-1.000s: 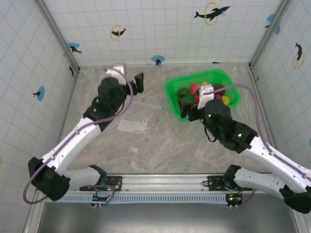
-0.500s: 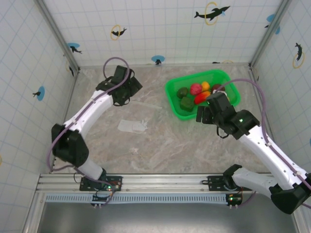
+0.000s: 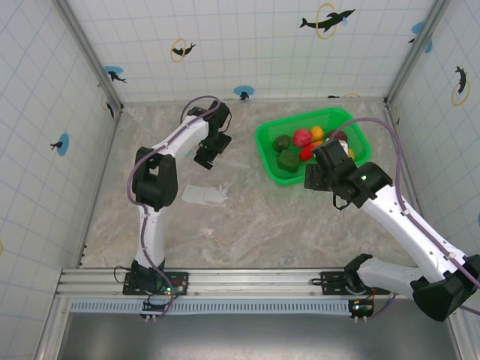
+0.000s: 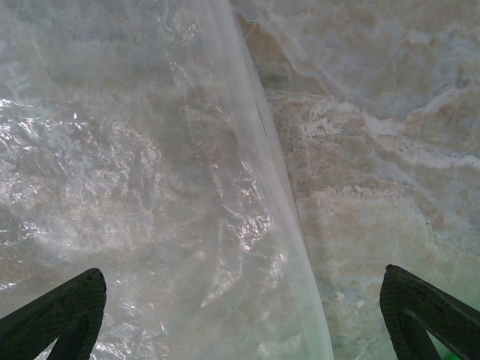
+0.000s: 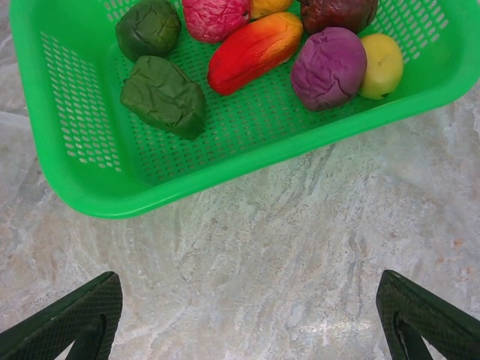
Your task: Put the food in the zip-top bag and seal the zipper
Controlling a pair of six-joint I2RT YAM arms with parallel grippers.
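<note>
Green basket is clipped by the top and right edges in the right wrist view. Maroon piece, orange piece and pink piece at its far wall are cut off with it. From above, the basket's near rim is partly covered by the right gripper. Zip-top bag, left of the basket, is cropped on three sides in the left wrist view; its outline from above is too faint to trace. Left gripper fingers are cropped to their tips.
</note>
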